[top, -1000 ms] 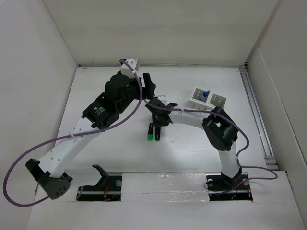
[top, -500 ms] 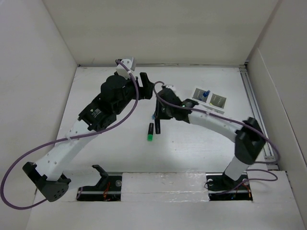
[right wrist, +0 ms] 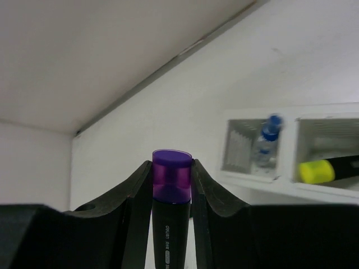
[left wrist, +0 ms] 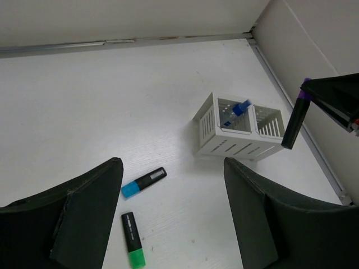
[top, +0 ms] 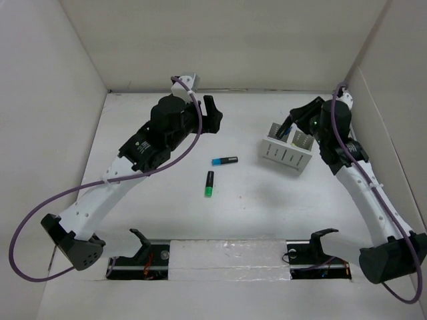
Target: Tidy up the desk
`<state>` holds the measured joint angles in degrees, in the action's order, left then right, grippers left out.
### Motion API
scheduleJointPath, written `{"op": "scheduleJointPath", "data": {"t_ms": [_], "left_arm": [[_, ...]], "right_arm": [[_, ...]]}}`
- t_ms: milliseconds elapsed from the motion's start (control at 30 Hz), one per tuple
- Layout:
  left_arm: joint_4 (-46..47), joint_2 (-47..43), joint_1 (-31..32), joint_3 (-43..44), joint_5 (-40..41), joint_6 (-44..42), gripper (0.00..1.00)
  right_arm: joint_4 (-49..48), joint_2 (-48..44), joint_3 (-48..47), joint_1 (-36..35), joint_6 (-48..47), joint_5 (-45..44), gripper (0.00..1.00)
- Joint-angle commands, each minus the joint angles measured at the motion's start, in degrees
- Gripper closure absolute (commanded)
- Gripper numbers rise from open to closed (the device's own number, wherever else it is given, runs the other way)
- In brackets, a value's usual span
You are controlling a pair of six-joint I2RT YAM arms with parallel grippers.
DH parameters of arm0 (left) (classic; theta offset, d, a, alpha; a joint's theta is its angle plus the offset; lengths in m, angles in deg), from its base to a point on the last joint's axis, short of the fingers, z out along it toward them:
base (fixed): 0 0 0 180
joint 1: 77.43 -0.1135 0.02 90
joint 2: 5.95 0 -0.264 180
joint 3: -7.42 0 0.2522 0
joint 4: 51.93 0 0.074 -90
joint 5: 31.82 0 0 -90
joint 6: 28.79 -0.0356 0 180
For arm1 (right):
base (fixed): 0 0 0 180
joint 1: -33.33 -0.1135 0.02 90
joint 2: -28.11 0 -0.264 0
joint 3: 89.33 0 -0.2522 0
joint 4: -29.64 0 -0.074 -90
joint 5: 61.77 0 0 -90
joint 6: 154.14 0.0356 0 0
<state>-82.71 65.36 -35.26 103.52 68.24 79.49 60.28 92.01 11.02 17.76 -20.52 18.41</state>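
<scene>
Desk, a wide matte-white tabletop (top: 267, 207), spreads beneath both arms inside white walls. The left gripper (top: 213, 115) hovers over its far middle, jaws spread wide and empty. The right gripper (top: 293, 121) pinches a black, purple-capped highlighter (right wrist: 171, 176) by the white slotted plastic pen holder (top: 285, 152). Blue-capped (top: 225, 161) and green-capped (top: 209, 184) markers lie near each other mid-desk.

Robot lab cell: white panels (top: 220, 40) box in the desk (top: 267, 200).
</scene>
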Motion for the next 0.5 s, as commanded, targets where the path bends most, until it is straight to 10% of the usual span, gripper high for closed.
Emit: {"op": "scheduleJointPath", "data": {"t_ms": [0,467], "left_arm": [[1.4,-0.7,0.1,3.7,-0.7,0.6,0.31],[2.6,-5.5,0.1,-2.4,-0.9,2.5,0.31]], "right_arm": [[2.4,2.2,0.1,5.7,0.2,-3.9,0.92],[7.5,15.8,-4.2,12.3,-9.9,-26.6,0.94]]}}
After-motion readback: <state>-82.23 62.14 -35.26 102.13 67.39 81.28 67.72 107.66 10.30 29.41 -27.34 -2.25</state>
